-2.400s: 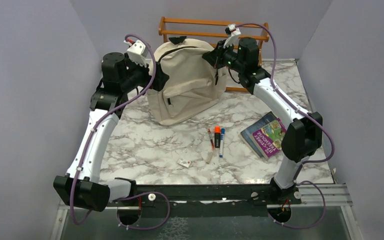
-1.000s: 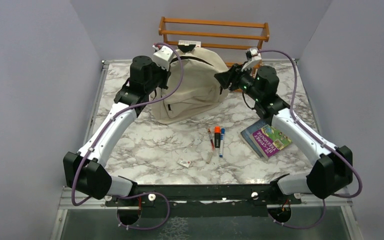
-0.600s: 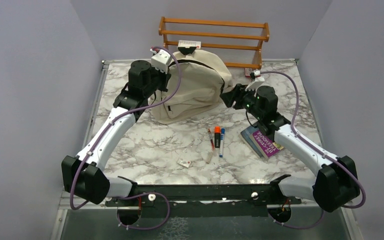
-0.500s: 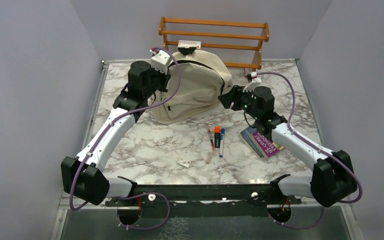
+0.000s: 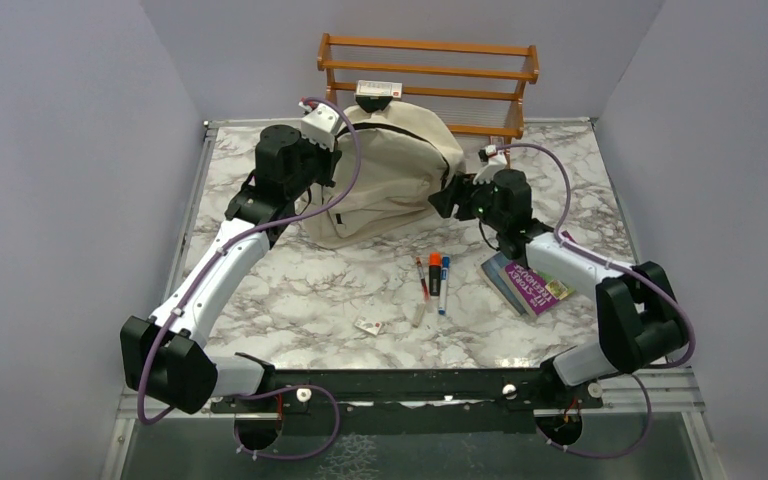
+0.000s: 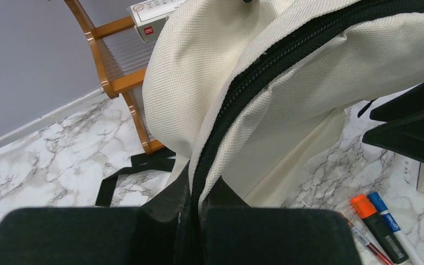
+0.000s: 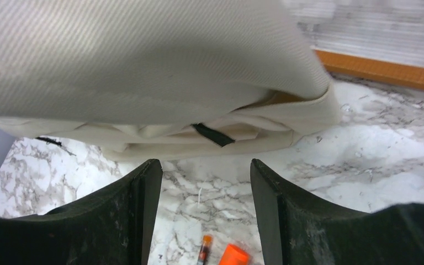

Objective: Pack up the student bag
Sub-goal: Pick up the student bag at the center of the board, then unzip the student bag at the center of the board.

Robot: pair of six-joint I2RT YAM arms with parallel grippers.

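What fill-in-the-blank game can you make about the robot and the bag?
The left gripper is ___ on the student bag. The right gripper is ___ and holds nothing. The highlighter has an ___ cap.
Missing words: shut, open, orange.

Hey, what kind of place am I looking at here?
Most likely a robotics test cell staged as a school desk: plain walls box in a marble-pattern table, two robot arms are bolted at its near edge, and a student bag, pens and a book sit on it.
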